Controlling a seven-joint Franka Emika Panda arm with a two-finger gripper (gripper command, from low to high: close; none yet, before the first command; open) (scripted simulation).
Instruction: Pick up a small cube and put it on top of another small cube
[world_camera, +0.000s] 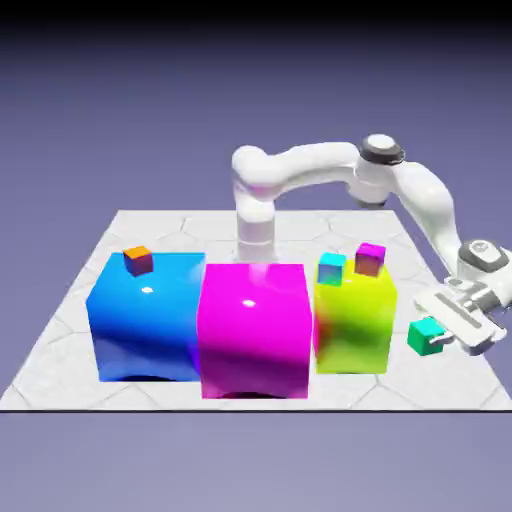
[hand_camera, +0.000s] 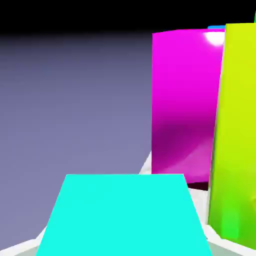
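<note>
A tiny teal-green small cube (world_camera: 427, 336) sits between the fingers of my gripper (world_camera: 438, 335), low at the exterior view's right, just beside the yellow-green block (world_camera: 355, 320). The gripper is shut on it, and the hand lies tilted over, reaching toward the block. In the hand view the small cube (hand_camera: 122, 215) fills the bottom middle and hides both fingertips. I cannot tell whether it touches the table. A cyan-topped tiny cube (world_camera: 331, 268) and a magenta-topped tiny cube (world_camera: 369, 259) stand on top of the yellow-green block.
Three big glossy blocks stand in a row on the white table (world_camera: 60, 340): blue (world_camera: 140, 315), magenta (world_camera: 252, 325) and yellow-green. An orange-topped tiny cube (world_camera: 139, 260) rests on the blue one. The hand view shows the magenta block (hand_camera: 185, 100) and the yellow-green block (hand_camera: 235, 130) close by.
</note>
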